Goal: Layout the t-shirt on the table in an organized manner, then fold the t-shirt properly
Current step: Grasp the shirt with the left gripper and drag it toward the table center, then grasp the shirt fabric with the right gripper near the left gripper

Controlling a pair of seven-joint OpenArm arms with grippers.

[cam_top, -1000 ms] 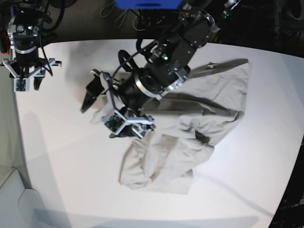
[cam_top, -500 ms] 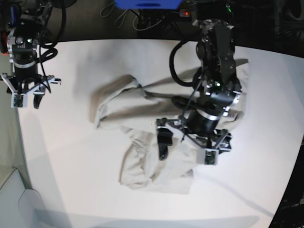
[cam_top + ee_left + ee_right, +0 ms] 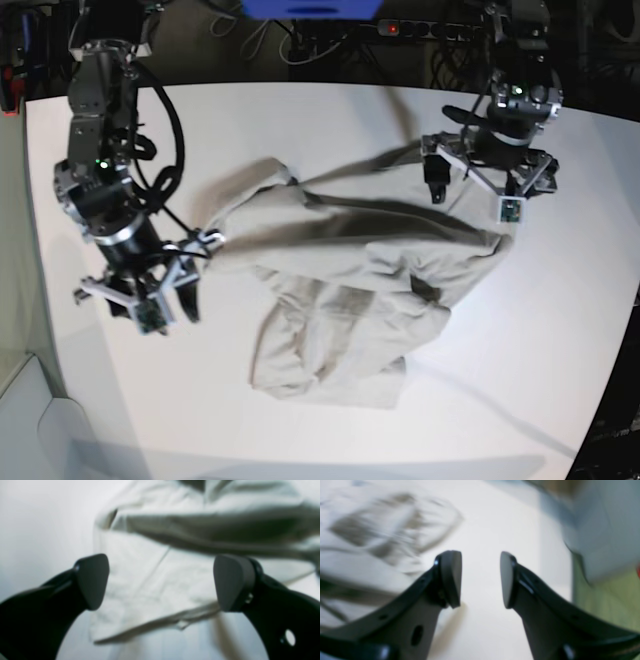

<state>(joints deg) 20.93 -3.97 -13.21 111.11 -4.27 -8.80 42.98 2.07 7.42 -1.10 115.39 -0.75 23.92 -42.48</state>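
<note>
Although partly spread, t-shirt (image 3: pixel 370 270) lying crumpled on white desk (image 3: pixel 300 420), bunched and creased across the middle and toward the far right corner, one folded part reaching toward the near edge. Plain grey-beige cloth, ridges and shadowed folds throughout. Left gripper (image 3: pixel 478 186) above the shirt's far right part, jaws spread wide with nothing between them; in the left wrist view, blurred cloth (image 3: pixel 160 585) beneath the dark pads (image 3: pixel 93 580). Right gripper (image 3: pixel 135 298) over bare desk near the left edge, just beside the shirt's left end, jaws parted and empty; in the right wrist view, only desk surface (image 3: pixel 480 620) between its pads (image 3: pixel 451 577), shirt (image 3: pixel 370 542) off to one side.
</note>
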